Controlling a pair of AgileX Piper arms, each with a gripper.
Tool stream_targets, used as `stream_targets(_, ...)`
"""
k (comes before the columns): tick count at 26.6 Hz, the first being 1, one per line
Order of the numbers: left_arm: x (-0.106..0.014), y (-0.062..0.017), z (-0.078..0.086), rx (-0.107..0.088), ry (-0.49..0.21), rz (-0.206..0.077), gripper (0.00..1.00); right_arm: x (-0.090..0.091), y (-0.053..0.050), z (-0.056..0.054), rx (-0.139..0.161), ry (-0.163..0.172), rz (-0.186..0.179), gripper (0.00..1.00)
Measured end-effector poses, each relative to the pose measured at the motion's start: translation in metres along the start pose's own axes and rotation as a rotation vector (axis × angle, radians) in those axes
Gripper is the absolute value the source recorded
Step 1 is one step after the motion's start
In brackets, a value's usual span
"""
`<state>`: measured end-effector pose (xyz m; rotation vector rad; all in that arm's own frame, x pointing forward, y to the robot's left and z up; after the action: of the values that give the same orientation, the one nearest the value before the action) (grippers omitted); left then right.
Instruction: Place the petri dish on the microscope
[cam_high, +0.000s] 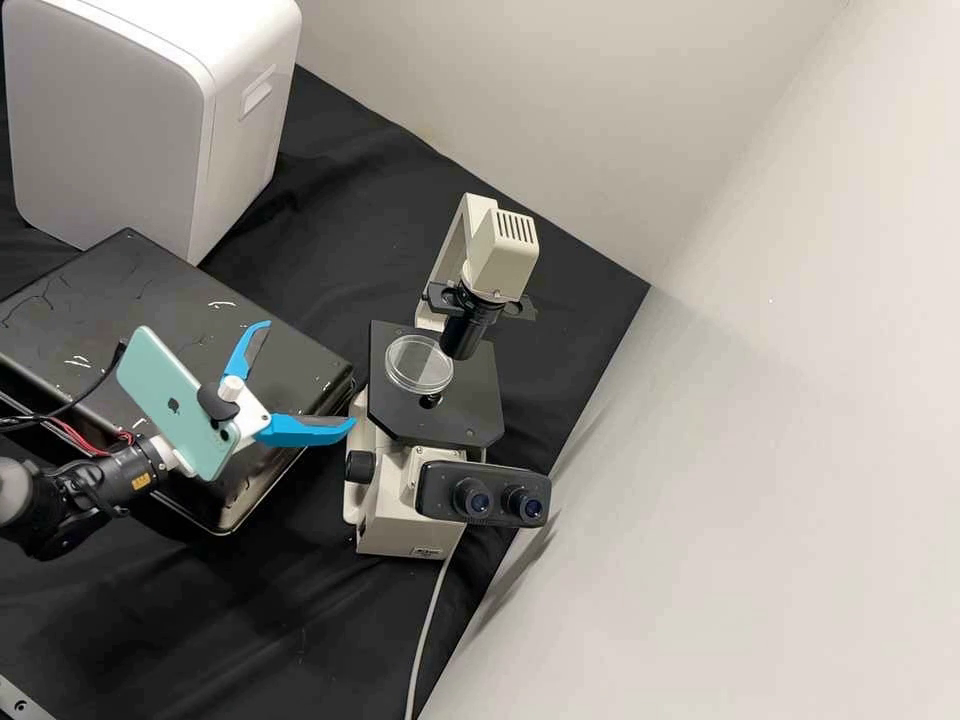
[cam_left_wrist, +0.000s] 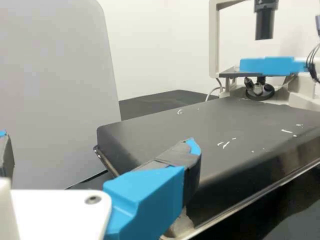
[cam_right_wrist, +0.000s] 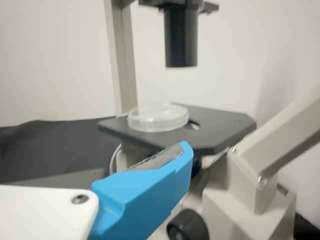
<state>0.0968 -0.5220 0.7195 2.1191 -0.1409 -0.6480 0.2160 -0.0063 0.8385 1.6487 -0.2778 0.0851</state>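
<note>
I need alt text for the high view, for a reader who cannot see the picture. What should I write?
A clear petri dish lies on the black stage of a beige microscope on a black bench. Beside it the right gripper, open and empty, hangs over a flat black case, and a white machine stands behind.

A: Where is the high view mounted?
B: Above the bench, facing forward and down, at middle range.
A: And the wrist views?
B: The right faces the microscope close up; the left looks across the black case toward that same microscope, farther off.
</note>
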Motion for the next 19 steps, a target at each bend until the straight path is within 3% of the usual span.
stream_targets(4,-0.002,0.0018,0.0,-0.01,-0.003,0.005,1.0,-0.011,-0.014,0.0,0.038,-0.04,-0.028,1.0)
stream_targets(6,-0.004,0.0047,0.0,0.002,-0.009,0.017,1.0,-0.017,-0.018,0.002,0.077,-0.045,-0.055,1.0)
stream_targets(7,-0.004,0.0053,0.001,-0.001,-0.013,0.02,1.0,-0.018,-0.019,0.002,0.089,-0.047,-0.06,1.0)
stream_targets(14,-0.005,0.008,0.0,-0.016,-0.016,0.032,1.0,-0.021,-0.021,0.003,0.091,-0.05,-0.074,1.0)
stream_targets(19,-0.008,0.0163,-0.002,-0.063,-0.025,0.071,1.0,-0.021,-0.021,0.003,0.095,-0.051,-0.074,1.0)
